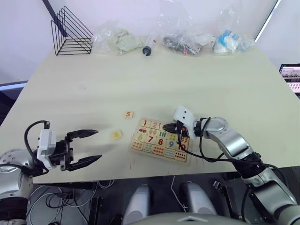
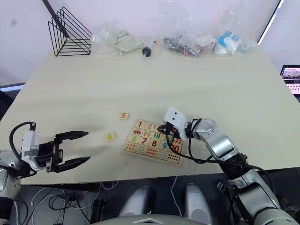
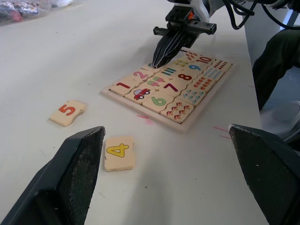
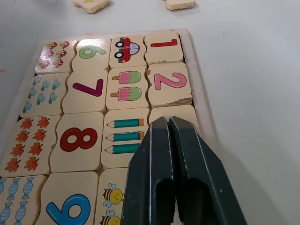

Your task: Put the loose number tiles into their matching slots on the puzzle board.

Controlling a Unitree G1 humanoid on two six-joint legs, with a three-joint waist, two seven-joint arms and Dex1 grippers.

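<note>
On the puzzle board (image 1: 138, 146), right pincer (image 4: 169, 123) is clenched, tips pressing on the third top-row tile (image 4: 187, 114), likely seating it flush in its slot. Tiles 1 (image 3: 122, 86) and 2 (image 3: 140, 74) already sit in. Loose 4 tile (image 3: 119, 152) and 5 tile (image 3: 68, 111) lie on the table (image 1: 140, 79) just beside the board; left pincer (image 1: 86, 146) hovers released near the 4, likely to grab it next.

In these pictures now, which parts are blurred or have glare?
Left wrist view: the left gripper's fingers are near but not blurred, and the puzzle board is sharp. Right wrist view: the tile 6 has slight glare.
</note>
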